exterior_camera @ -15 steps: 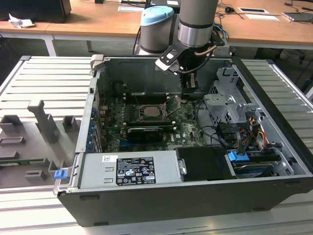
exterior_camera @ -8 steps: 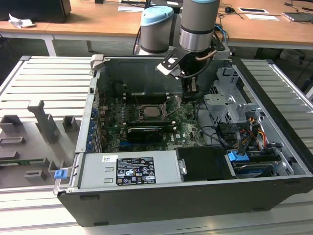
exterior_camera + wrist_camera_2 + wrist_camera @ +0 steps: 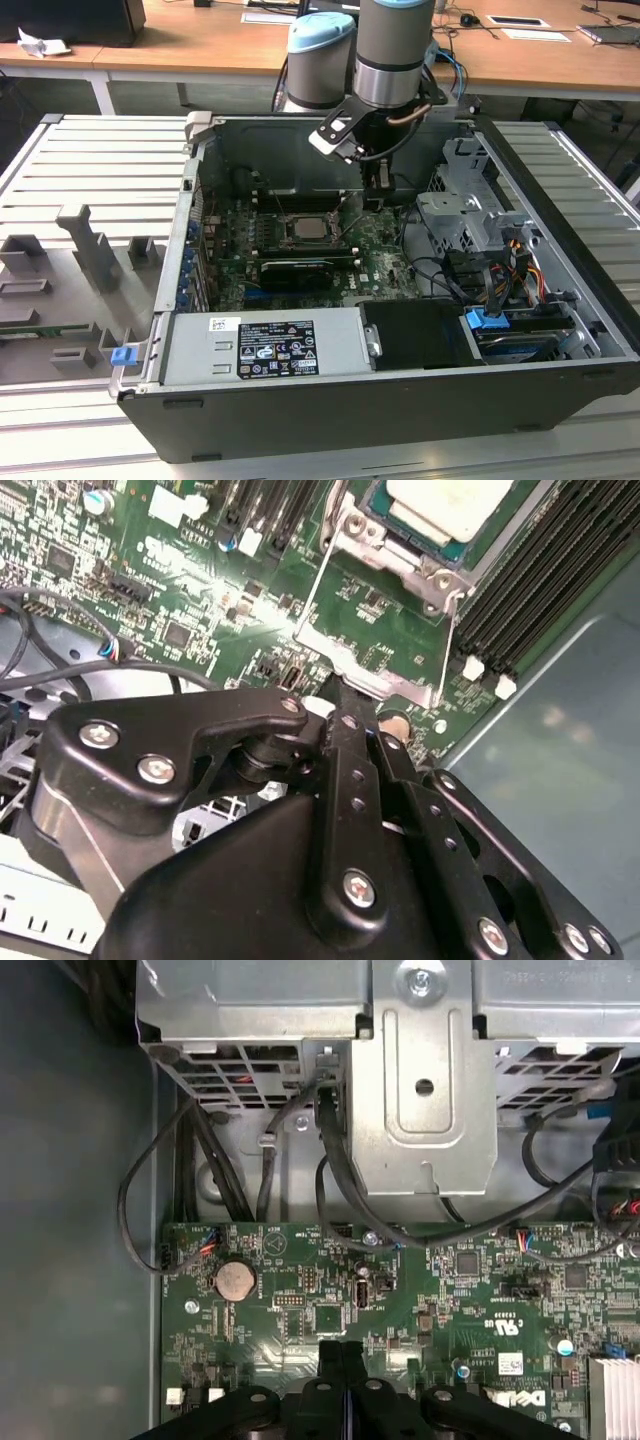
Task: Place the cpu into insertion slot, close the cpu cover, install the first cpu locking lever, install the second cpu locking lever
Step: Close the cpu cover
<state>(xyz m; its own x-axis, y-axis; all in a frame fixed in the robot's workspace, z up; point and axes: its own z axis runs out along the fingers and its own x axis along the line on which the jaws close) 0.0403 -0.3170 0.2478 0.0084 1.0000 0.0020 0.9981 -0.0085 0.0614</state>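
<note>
gripper [image 3: 338,688] [image 3: 343,1352] [image 3: 378,188]: black linkages are seen closest in both wrist views; it is held low inside the case [image 3: 300,425], over the board [image 3: 300,1260] [image 3: 200,610].
jaws: the fingers [image 3: 330,1362] are pressed together, with no gap and nothing seen between them in the first wrist view.
cover [image 3: 350,660]: a silvery frame with a cut-out centre is seen tilted up from the slot's edge, and green board shows through its opening. Its free edge lies right at the fingertips; whether it is touched cannot be told.
cpu [image 3: 450,505] [image 3: 305,229]: it is seated flat in the slot, silver top up, and is left uncovered. It lies beyond the cover, apart from the jaws.
slot [image 3: 395,562]: its metal rim is seen around the cpu, with long black memory slots [image 3: 540,570] beside it.
board details: a coin battery [image 3: 236,1279] is mounted near the board's edge, and black cables [image 3: 140,1200] are looped from there up to a grey metal cage [image 3: 430,1110].
setting: the case is laid open on a slatted metal table [image 3: 80,160], with a power supply [image 3: 265,345] at its near side in the exterior view.
</note>
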